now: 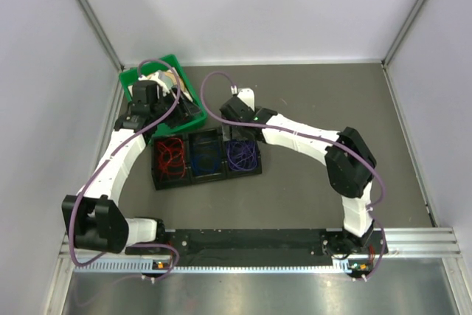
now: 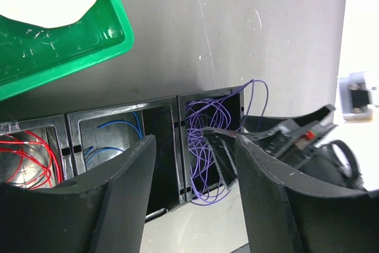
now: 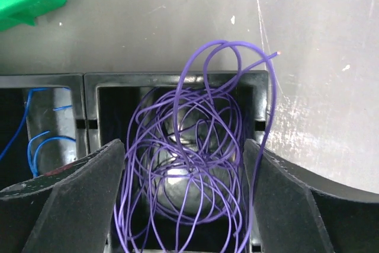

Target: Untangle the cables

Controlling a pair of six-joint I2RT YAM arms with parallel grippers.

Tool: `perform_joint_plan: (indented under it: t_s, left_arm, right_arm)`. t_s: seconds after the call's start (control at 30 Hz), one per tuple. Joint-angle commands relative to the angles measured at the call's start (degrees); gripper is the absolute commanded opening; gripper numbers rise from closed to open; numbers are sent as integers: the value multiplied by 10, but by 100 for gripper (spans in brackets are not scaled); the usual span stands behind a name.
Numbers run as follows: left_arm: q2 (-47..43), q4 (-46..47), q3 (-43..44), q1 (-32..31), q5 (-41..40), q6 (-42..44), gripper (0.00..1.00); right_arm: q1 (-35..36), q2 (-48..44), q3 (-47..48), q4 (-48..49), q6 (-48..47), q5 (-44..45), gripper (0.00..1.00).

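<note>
The right gripper (image 3: 183, 146) hangs over the end compartment of the tray (image 3: 118, 79). Its jaws are spread wide and clamp nothing, with the purple wires (image 3: 195, 122) heaped loosely between them. These look light, limp and springy, with loops likely to snag. The loose end (image 3: 275, 54) poking over the far rim seems the best hold. The right wrist view misses the red wires (image 1: 171, 154), which the overhead view shows beside the blue wires (image 1: 206, 154). Farther off, the left gripper (image 2: 195, 146) is partly open and empty, near the green bin (image 1: 193, 112).
</note>
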Motion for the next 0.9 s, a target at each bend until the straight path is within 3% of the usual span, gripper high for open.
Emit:
perform_joint_plan:
  t_s: [0.0,0.5,0.87]
  left_arm:
    - [5,29,6,3,7,5,61]
    - [2,24,-1,3,-7,6,62]
    - [4,23,4,3,-10,10,62]
  right_arm:
    - [2,-58,10,-3,0,-13,81]
    - [3,-107,-3,13,4,-57,82]
    - [3,-89,21,-44,-25,28,87]
